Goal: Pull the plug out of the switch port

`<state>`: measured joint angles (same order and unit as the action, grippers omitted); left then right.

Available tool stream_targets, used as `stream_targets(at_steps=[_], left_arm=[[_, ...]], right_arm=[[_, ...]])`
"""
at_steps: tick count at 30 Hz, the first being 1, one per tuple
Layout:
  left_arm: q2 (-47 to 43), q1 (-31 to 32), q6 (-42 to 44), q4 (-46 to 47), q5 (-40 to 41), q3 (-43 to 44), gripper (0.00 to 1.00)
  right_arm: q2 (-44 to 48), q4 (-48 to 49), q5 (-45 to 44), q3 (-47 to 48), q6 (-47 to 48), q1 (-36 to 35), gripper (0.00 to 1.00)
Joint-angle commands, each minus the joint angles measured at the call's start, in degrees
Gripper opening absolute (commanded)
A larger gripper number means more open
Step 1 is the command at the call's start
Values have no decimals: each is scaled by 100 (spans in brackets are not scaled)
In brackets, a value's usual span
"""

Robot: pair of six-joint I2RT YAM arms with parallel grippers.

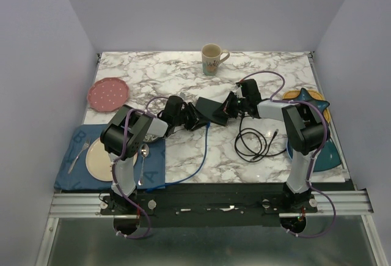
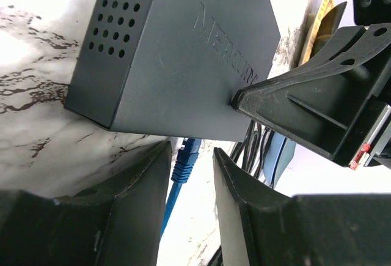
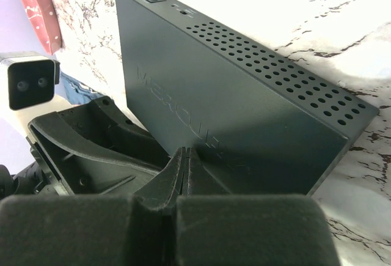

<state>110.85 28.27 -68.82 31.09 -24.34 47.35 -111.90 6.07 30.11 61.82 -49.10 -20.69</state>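
The dark grey network switch [image 1: 211, 110] lies mid-table, also seen in the left wrist view [image 2: 177, 52] and the right wrist view [image 3: 232, 107]. A blue plug [image 2: 187, 155] on a blue cable [image 1: 204, 150] sits at the switch's near edge and appears seated in its port. My left gripper [image 1: 193, 119] [image 2: 190, 174] is open, its fingers on either side of the plug without clearly touching it. My right gripper [image 1: 231, 108] [image 3: 186, 155] is shut, its tips pressing on the switch's top face; it also shows in the left wrist view [image 2: 244, 98].
A mug [image 1: 211, 59] stands at the back and a pink plate [image 1: 109, 93] at the left. A black coiled cable [image 1: 256, 141] lies right of the switch. A blue placemat [image 1: 73, 156] holds a plate, fork and spoon. A yellow plate [image 1: 321, 104] and a blue dish [image 1: 330, 153] are at the right.
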Motion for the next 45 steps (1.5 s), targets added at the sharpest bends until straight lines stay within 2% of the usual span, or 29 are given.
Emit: stream_targets(at_steps=[1,14,24,29,34,45], left_arm=[[209,38,61,-156,157,125,47],[306,100,88,-349,193,248,44],[315,100,88,-306,157,239,34],[315,100,53,-174,87,152,36],[262,100,70,-156,43,37,46],[78,100,114,-95,17,-200,45]], right_arm=[[-210,-316,-313,-144,138,-41,1],[-227,-325,-330,-135,155,-41,1],[-245,-325,-330,-135,155,-41,1],[-236,-325,-321,-135,155,-41,1],[-236,-325,-339,-144,164,-41,1],[-219,-325,-365,-162,164,-32,1]])
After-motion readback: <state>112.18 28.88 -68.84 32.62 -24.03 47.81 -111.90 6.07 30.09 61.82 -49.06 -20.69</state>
